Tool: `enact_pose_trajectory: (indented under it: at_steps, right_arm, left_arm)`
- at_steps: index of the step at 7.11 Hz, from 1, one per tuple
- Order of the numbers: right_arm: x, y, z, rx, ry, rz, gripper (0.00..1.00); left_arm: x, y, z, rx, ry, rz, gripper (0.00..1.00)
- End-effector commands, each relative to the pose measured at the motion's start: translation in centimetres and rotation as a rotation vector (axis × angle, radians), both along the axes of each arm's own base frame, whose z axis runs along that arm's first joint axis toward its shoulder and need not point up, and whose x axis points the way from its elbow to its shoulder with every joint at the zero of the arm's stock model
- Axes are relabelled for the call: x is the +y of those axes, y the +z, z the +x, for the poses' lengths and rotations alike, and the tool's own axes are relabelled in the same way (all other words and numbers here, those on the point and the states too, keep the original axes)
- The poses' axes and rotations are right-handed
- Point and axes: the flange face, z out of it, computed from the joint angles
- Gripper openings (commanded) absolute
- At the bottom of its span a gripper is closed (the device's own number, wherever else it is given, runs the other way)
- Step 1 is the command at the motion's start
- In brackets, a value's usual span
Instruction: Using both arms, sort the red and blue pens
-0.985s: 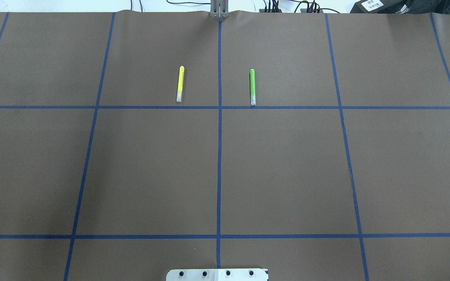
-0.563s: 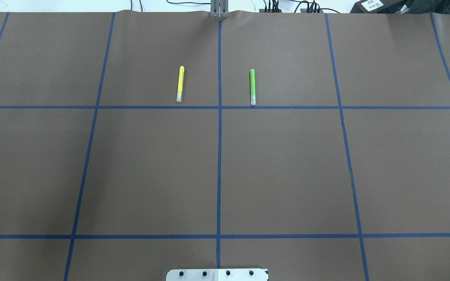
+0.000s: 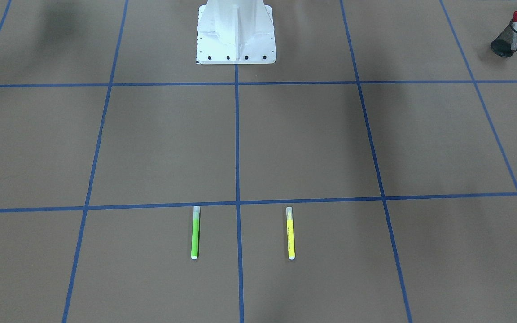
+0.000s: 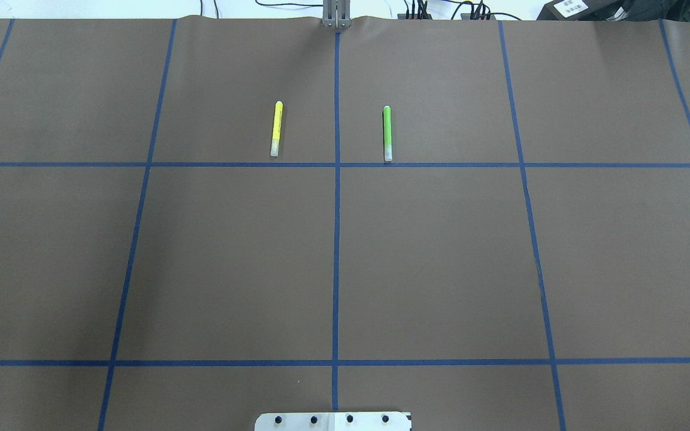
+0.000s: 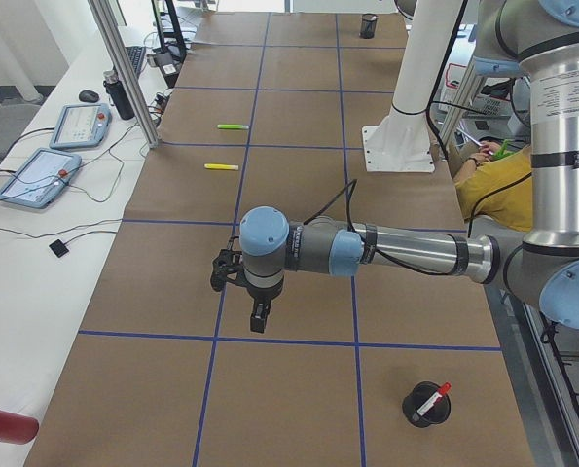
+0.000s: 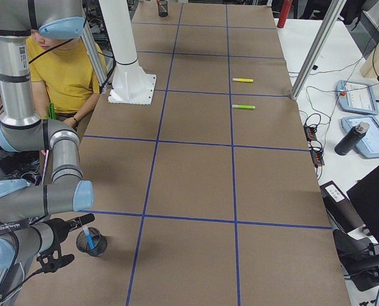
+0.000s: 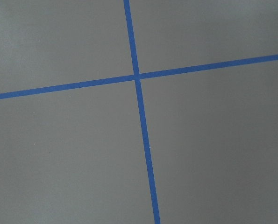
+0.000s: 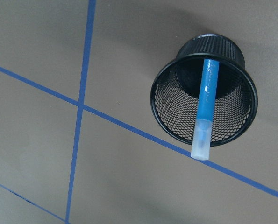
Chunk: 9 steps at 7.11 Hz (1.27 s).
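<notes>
You are viewing the blue pen [image 8: 207,88] leaning in a mesh cup [image 8: 169,119], upper right; whether the left tool [image 5: 258,324] is clenched cannot be told; the right tool [image 6: 51,262] is wide open.

Bright, even light from above floods the brown table cover [image 4: 441,251], with no glare on it. Beyond its far edge the overhead view burns out white. Broad soft shadows streak the front-facing view beside the white pedestal [image 3: 236,31]. Right wrist view is sharp: blue pen [image 8: 208,88] crisp, mesh cup [image 8: 176,123] casting a dim, blurred shadow. Left wrist view looks flat, greyer, slightly soft.
</notes>
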Motion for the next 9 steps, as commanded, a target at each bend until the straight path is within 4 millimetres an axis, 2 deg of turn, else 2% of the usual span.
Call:
enact_pose_trajectory:
  at_steps: [1, 2, 4, 5, 6, 7, 9]
  right_arm:
    - [-4.4, 0.0, 2.4, 0.165, -0.054, 0.129, 1.0]
    - [-7.4, -0.2, 3.0, 0.235, -0.077, 0.213, 1.0]
    - [-15.6, -1.8, 3.1, 0.378, -0.192, 0.359, 1.0]
    - [-18.8, -2.5, 2.0, 0.434, -0.26, 0.489, 1.0]
    - [-22.9, -4.4, 0.7, 0.411, -0.269, 0.626, 1.0]
    - [-27.8, -6.7, -0.3, 0.405, -0.33, 0.705, 1.0]
    - [-37.6, -11.5, -3.9, 0.472, -0.516, 0.806, 1.0]
  left_arm:
    - [0.0, 0.2, 0.1, 0.014, 0.001, -0.009, 1.0]
    - [0.4, 0.6, 0.1, 0.014, 0.001, -0.018, 1.0]
    - [0.4, 0.6, 0.2, 0.014, 0.003, -0.018, 1.0]
    - [0.5, 0.6, 0.2, 0.014, 0.003, -0.02, 1.0]
    - [0.5, 0.6, 0.2, 0.014, 0.003, -0.02, 1.0]
    - [0.4, 0.6, 0.4, 0.014, 0.009, -0.02, 1.0]
    - [0.4, 0.6, 0.5, 0.014, 0.008, -0.021, 1.0]
